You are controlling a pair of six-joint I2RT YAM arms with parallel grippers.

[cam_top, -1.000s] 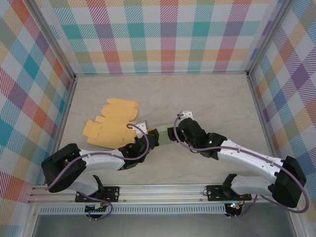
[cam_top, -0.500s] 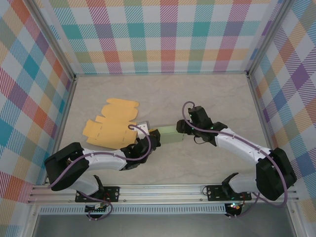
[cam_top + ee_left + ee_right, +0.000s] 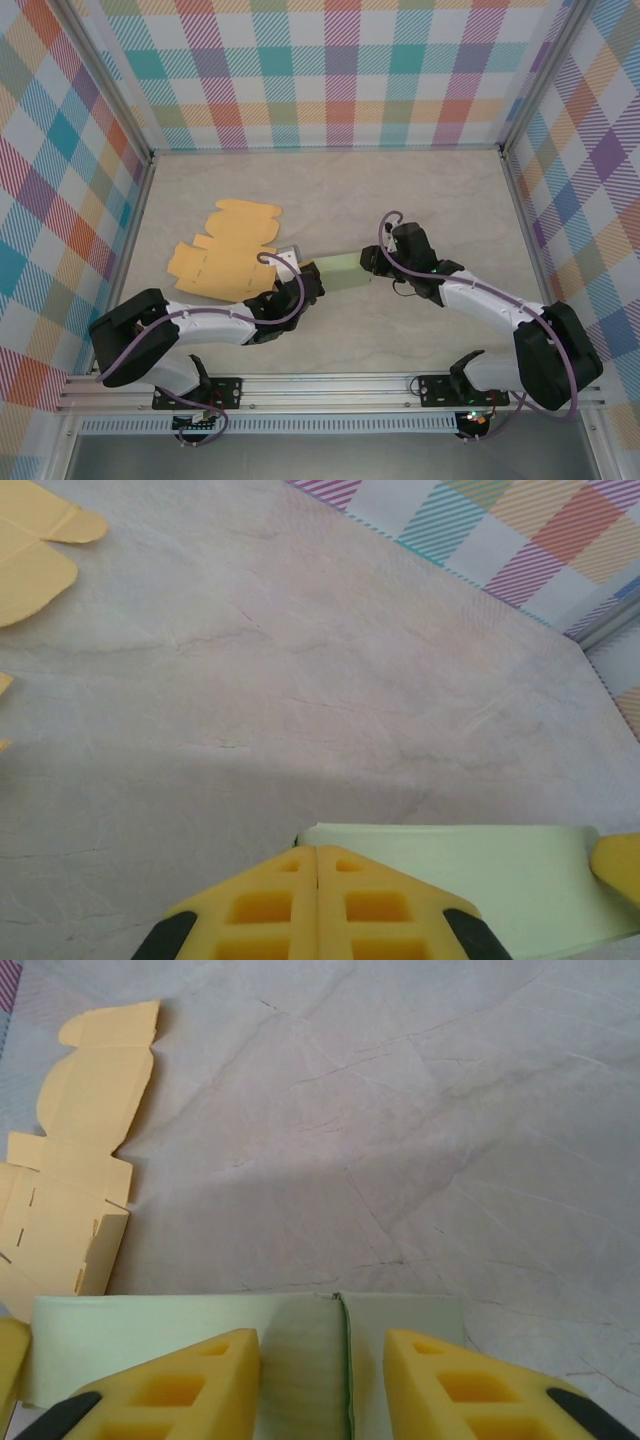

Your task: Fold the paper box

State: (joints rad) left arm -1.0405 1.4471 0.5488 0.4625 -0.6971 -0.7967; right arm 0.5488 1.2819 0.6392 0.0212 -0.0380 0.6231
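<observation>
1. Since a second ago the right arm has drawn its wrist back off the green paper box [image 3: 340,270], so more of the pale strip now lies bare. The left arm has barely shifted.
2. That green paper box sits folded up on the marbled table [image 3: 430,200], stretched between the two grippers.
3. At the box's left end sits the left gripper [image 3: 312,281]. In its wrist view the yellow fingers [image 3: 280,905] are pressed together with no gap, their tips over the box's left corner [image 3: 500,880]. The box lies beyond the tips and is not seen nipped between them.
4. At the box's right end sits the right gripper [image 3: 371,262]. In its wrist view the two yellow fingers [image 3: 190,1370] stand apart above the green box, with nothing clamped between them.
5. A dark fold line [image 3: 343,1360] crosses the box in the gap between those right fingers.
6. A yellow box blank [image 3: 225,250] lies unfolded on the table beyond the green box's left end, close to it. Its scalloped flaps point away from the green box, toward the far wall.
</observation>
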